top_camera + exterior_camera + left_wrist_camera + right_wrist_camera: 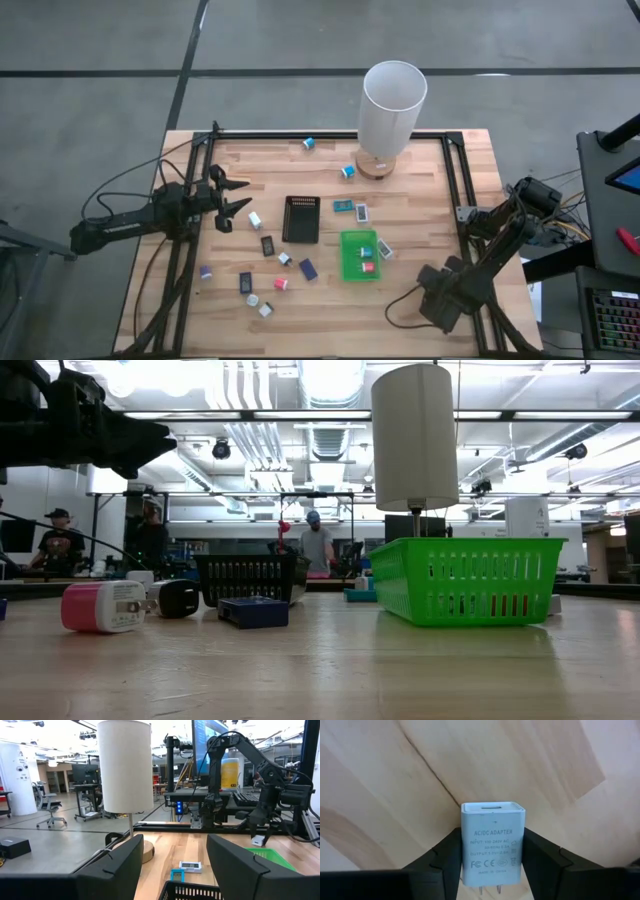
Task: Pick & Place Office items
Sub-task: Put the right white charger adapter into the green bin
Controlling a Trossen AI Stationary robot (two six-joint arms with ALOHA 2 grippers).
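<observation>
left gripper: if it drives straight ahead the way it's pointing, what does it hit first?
Likely nothing on the table: the black ribbed tray sits below the open left gripper's path. The gripper is high enough to pass over it. Beyond lie the teal packets.

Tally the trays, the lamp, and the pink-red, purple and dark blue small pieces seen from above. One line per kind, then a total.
Trays: 2, green and black
Lamp: 1
Pink-red pieces: 2
Purple pieces: 1
Dark blue pieces: 2
Total: 8
</observation>
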